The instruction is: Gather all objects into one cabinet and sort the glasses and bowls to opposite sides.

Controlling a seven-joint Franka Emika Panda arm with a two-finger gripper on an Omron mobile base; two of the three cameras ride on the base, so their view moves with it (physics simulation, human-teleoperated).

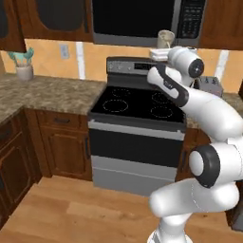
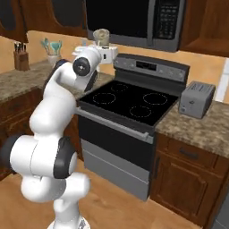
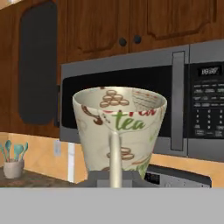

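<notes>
The cream flared ceramic mug (image 3: pixel 119 131) carries brown bean-like dots, brown swirls, a red word above green letters reading "tea", and a cream handle down its near side. The wide stainless microwave (image 3: pixel 144 105) behind it is grey with a black window and a black keypad panel. The arched wood wall cabinet (image 3: pixel 39 65) is dark brown with near-black glass. The range (image 1: pixel 137 137) has a black top with thin pale rings, a black oven door and a silver drawer. The speckled stone countertop (image 1: pixel 42 95) is mottled brown-grey; the boxy toaster (image 2: pixel 197 99) is grey. The utensil crock (image 1: pixel 23 71) is cream, holding teal tools. The backsplash is orange-tan, the plank floor light honey wood.
</notes>
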